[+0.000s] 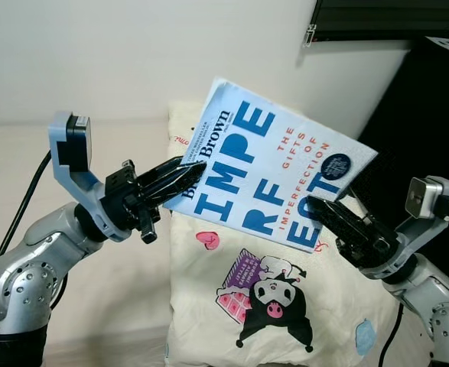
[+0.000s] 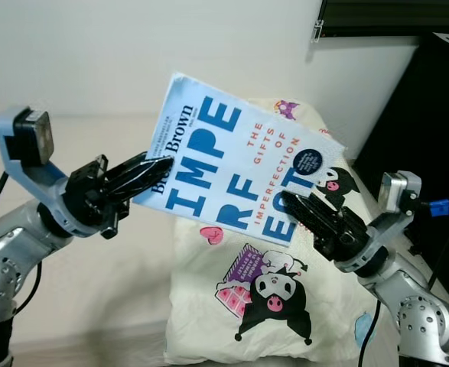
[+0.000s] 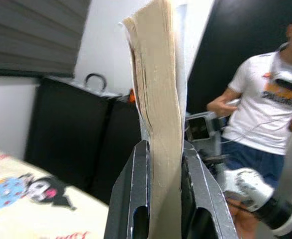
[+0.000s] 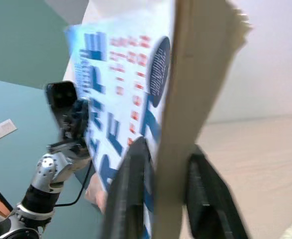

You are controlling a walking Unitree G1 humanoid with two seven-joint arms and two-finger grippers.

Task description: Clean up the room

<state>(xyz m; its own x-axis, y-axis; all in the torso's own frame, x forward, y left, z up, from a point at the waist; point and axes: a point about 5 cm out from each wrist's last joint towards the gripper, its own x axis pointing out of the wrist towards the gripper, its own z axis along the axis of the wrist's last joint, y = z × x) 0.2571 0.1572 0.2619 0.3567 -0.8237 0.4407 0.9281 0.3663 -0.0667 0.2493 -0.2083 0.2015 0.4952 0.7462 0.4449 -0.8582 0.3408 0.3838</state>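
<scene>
A white and blue paperback book (image 1: pixel 274 164) with big blue letters is held up in the air over a cream pillow (image 1: pixel 278 306) printed with a black cartoon character. My left gripper (image 1: pixel 184 173) is shut on the book's left edge, and my right gripper (image 1: pixel 320 208) is shut on its lower right edge. The left wrist view looks along the page edges (image 3: pixel 158 114) clamped between the black fingers (image 3: pixel 136 199). In the right wrist view the book cover (image 4: pixel 121 104) stands between the two fingers (image 4: pixel 131 189), with my left arm (image 4: pixel 56 164) beyond it.
The pillow lies on a beige bed (image 1: pixel 117 290) against a white wall (image 1: pixel 132 53). A black cabinet (image 1: pixel 431 115) stands at the right. A person in a white shirt (image 3: pixel 265 114) stands beyond my right arm in the left wrist view.
</scene>
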